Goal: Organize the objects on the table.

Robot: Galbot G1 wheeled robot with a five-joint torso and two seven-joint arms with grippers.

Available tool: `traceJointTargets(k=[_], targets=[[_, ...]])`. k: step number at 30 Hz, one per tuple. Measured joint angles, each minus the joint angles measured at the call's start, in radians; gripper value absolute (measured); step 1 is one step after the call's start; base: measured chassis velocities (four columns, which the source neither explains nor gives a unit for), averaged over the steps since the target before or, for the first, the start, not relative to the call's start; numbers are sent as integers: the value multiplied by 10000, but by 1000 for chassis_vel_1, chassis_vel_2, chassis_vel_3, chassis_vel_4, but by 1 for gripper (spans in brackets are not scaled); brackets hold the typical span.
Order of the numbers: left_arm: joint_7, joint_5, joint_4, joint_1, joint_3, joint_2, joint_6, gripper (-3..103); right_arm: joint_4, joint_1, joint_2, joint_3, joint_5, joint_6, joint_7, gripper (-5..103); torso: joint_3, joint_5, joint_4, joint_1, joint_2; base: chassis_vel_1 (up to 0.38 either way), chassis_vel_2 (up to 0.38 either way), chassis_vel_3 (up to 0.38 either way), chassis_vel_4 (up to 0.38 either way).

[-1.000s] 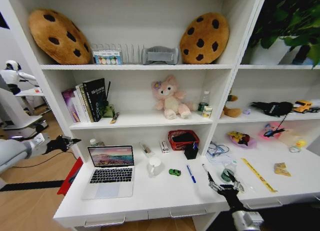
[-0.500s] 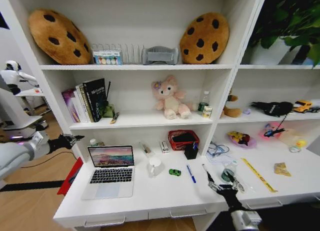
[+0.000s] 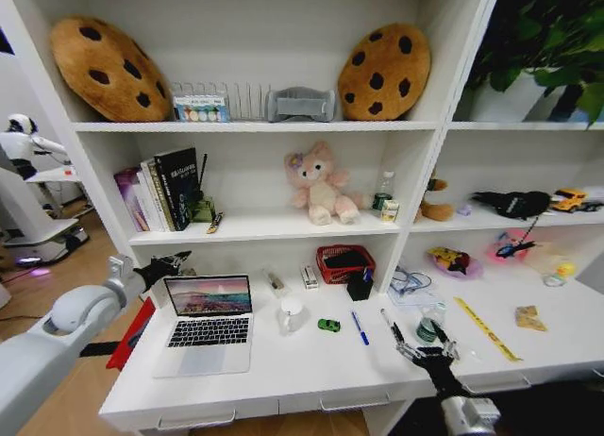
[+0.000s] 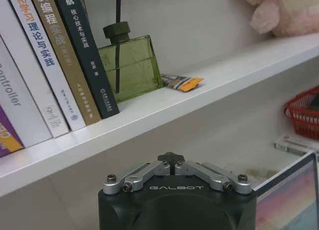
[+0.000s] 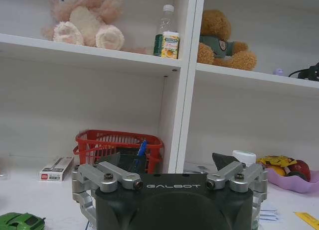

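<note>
Plainly, both claws read "GALBOT": left claw [image 4: 171, 158] closed empty, right claw [image 5: 169, 177] spread empty.

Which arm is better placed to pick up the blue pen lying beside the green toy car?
Right, probably. The right gripper hovers over the desk front, jaws open, close to the blue pen. The left gripper sits beyond the laptop, jaws shut, much farther off.
</note>
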Motion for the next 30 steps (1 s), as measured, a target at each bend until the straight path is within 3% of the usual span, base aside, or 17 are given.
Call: traceJointTargets(k=[1, 4, 6, 8, 12, 17, 19, 20, 23, 30], targets=[[424, 267, 233, -141, 168, 252, -63, 0, -86, 55, 29, -35, -11, 7, -1, 100, -1, 1, 3, -1, 1, 0, 0, 0, 0], [795, 447, 433, -421, 536, 378, -71, 0, -132, 118, 57, -85, -35, 6, -2, 100, -1, 3, 5, -1, 0, 0, 0, 0, 0], [1358, 1016, 928, -1619, 1728, 214, -86, 0, -159, 197, 81, -124, -60, -5, -1, 100, 0, -5, 6, 0, 0, 0, 0, 0, 0], [1406, 1108, 1028, -1896, 1992, 140, -90, 0, -159, 201, 76, -123, -61, -7, -1, 100, -1, -5, 5, 0, 0, 0, 0, 0, 0], [1883, 1446, 1422, -3570, 3610, -348, 15, 0, -165, 193, 19, 14, 23, -15, 4, 100, 0, -4, -9, 2, 0, 0, 0, 0, 0], [2611, 2100, 1652, -3892, 3981, -199, -152, 0, -257, 177, 45, 73, 47, 10, 6, 100, 1, -3, -2, 2, -1, 0, 0, 0, 0], [3447, 2894, 1911, -4053, 4072, 57, -446, 0, -280, 128, 115, 79, 44, 36, 6, 100, 0, -2, 2, 1, 0, 0, 0, 0, 0], [3447, 2894, 1911, -4053, 4072, 57, -446, 0, -280, 128, 115, 79, 44, 36, 6, 100, 0, -2, 2, 1, 0, 0, 0, 0, 0], [4447, 3550, 2130, -4182, 4089, 425, -809, 0, -362, 87, 168, 91, 30, 108, 5, 100, -1, -2, 1, 1, 0, 0, 0, 0, 0], [5020, 4029, 2248, -4192, 4074, 723, -1091, 0, -347, 42, 151, 182, 62, 130, 11, 100, 0, -3, 0, 1, 0, 0, 0, 0, 0]])
